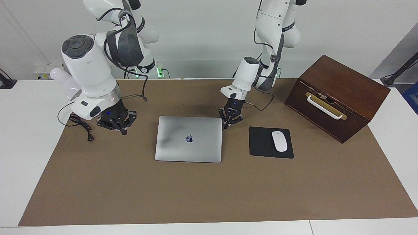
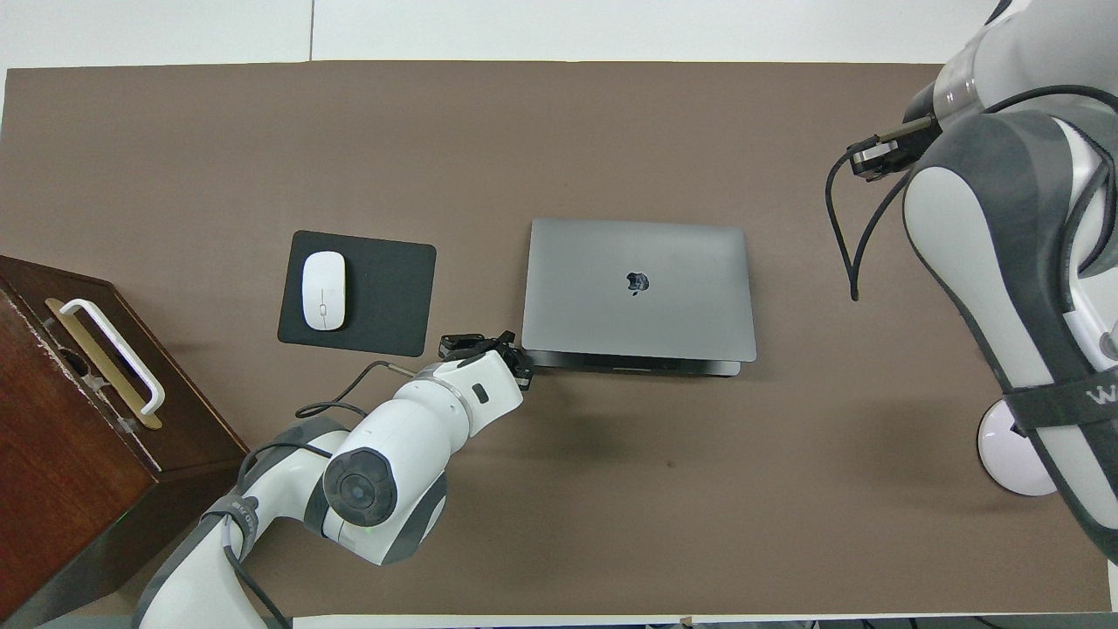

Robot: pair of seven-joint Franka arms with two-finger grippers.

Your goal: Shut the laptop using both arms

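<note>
Okay, facing view: laptop [image 1: 189, 138] flat on tabletop [image 1: 196, 192], lid slightly open, beside mouse pad [image 1: 270, 142]. Left end effector [image 1: 230, 123] pressed together at laptop's corner; right end effector [image 1: 117, 125] pressed together, well apart. Overhead view: laptop [image 2: 638, 290] looks stiff, slick metal, probably fragile at hinge; push lid edge, not pinch.

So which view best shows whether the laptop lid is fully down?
The overhead view. There the laptop shows its robot-side edge, with the lid raised a little off the base and a dark gap between them. The facing view gives only the flat lid top with its logo, so the gap cannot be judged there.
</note>
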